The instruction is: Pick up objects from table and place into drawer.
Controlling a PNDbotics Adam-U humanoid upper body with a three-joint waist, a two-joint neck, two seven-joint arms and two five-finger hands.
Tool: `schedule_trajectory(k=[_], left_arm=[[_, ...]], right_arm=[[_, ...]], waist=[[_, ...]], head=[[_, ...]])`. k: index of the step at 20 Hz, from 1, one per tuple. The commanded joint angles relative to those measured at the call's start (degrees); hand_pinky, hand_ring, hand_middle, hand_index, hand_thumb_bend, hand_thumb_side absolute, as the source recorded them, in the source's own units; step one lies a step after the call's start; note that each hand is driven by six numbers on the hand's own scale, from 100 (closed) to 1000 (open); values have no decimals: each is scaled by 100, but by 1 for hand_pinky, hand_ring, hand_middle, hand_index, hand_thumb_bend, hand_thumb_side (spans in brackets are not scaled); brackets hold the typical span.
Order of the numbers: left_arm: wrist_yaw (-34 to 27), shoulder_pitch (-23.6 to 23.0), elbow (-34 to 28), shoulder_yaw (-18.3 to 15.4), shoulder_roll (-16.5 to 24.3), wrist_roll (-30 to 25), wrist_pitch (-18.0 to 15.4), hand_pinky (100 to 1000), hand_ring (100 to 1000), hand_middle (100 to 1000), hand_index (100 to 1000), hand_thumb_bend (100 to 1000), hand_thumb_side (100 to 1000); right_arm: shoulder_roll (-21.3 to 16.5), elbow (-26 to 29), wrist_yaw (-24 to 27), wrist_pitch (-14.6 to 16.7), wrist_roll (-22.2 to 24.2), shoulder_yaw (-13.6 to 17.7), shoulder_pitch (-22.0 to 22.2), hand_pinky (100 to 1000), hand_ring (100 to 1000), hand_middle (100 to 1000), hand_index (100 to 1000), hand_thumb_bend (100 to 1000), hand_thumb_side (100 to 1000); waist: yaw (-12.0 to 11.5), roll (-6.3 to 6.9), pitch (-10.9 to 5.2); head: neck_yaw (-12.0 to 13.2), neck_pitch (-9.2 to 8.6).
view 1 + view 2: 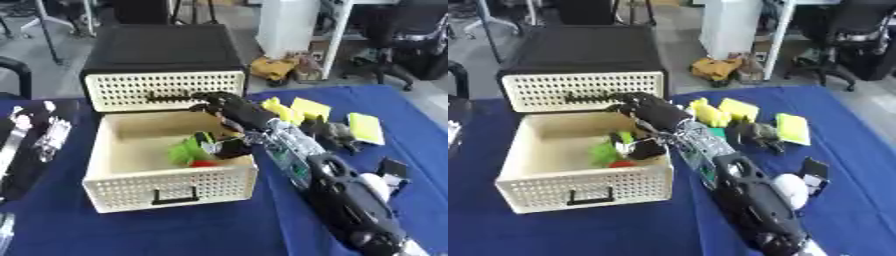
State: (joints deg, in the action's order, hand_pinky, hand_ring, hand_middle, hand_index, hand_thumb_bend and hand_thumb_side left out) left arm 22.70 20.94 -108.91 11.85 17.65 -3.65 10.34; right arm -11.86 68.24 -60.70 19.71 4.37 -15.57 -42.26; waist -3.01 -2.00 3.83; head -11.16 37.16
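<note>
Left eye view first, and over at the far left edge the black-and-silver left hand hovers above the blue table [175,230], away from the action. Moving right, the cream drawer [166,187] stands pulled out from the black cabinet [162,47], and it is no longer bare: a green object [185,151] and something red [203,163] sit together under the right hand. So part of the job looks done.

Over the drawer's back right corner hovers the right hand [223,105], its arm running in from the lower right. The fingers are open above the drawer and clasp nothing; nothing is plainly visible between them. The left hand shows at the far left.

Further right, the leftovers: yellow blocks [719,111] just beside the forearm, a dark lumpy object [756,135] next to them, another yellow-green block [794,127] beyond that, and nearer the front a white round item [791,190] with a small black piece [814,170] touching or nearly touching it. All of these are on the cloth, outside the drawer.

Judging from that, the task is somewhere around the middle: a couple of things in, several to fetch, all within the right arm's side of the table.
</note>
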Motion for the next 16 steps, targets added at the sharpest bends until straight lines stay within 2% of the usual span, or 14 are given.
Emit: schedule_trajectory(k=[1,2,5,6,7,8,9,11,13,16], left_arm=[[-25,70,-112,-18,47,26,-17,100,100,100,691,267,1000],[-24,66,-113,-19,56,27,-19,100,100,100,691,267,1000],[-14,44,-115,-23,118,19,-23,100,100,100,691,270,1000],[-13,36,-117,-25,143,15,-24,100,100,100,691,270,1000],[-20,21,-117,-30,166,11,-26,100,100,100,692,271,1000],[-38,11,-119,-33,184,5,-36,100,100,100,692,271,1000],[-79,-2,-126,-24,195,-14,-67,100,100,100,693,268,1000],[-215,-18,-132,-2,246,-77,-146,100,100,100,692,264,1000],[-351,-11,-126,52,319,-167,-193,100,100,100,691,257,1000],[-541,11,-122,266,466,-382,-267,100,100,100,689,242,1000]], right_arm=[[-110,191,-37,-161,-227,142,-44,960,969,989,951,100,639],[-143,239,-11,-235,-293,169,-20,960,969,989,951,100,639],[-398,517,174,-471,-506,338,140,861,918,949,926,100,424],[-497,620,259,-560,-591,429,218,853,911,944,924,100,418],[-586,695,348,-651,-677,530,314,756,822,892,901,100,398],[-648,768,441,-745,-767,650,403,741,807,883,896,100,396],[-691,843,531,-835,-855,762,493,650,719,818,860,100,452],[-764,1069,710,-1015,-1032,1029,694,593,661,767,825,100,511],[-867,1340,902,-1206,-1223,1236,887,573,639,747,811,100,501],[-1009,1741,1176,-1481,-1497,1309,1180,560,625,728,800,100,497]], waist=[[40,22,-68],[54,22,-67],[138,18,-71],[163,13,-72],[206,10,-72],[230,6,-72],[272,2,-71],[344,-6,-69],[389,-13,-64],[449,-19,-54]], head=[[45,-42],[57,-40],[156,-39],[185,-39],[230,-37],[254,-37],[288,-37],[345,-40],[384,-42],[435,-39]])
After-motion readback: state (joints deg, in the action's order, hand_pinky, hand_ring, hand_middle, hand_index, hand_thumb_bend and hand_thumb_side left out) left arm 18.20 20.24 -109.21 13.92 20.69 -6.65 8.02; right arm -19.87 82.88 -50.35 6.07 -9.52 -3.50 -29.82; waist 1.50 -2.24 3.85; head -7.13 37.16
